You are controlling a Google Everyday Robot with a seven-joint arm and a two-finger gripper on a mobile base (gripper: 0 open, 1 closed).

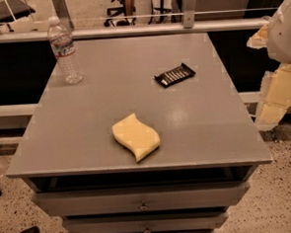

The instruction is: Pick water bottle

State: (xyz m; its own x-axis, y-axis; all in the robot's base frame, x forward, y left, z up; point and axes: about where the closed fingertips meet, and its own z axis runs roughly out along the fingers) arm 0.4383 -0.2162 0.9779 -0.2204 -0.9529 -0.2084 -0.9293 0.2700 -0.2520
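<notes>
The water bottle (64, 50) is a small clear ribbed plastic bottle with a white cap and a white label printed in red and blue. It stands upright at the far left corner of the grey table (134, 89). My gripper (274, 99) is at the right edge of the view, beyond the table's right side and well above its top. It hangs from the white arm (286, 30), far from the bottle across the table's width, and holds nothing that I can see.
A black snack bar wrapper (174, 75) lies right of centre toward the back. A yellow wavy sponge (136, 137) lies near the front middle. Drawers (141, 206) sit under the tabletop. A rail and office chairs are behind the table.
</notes>
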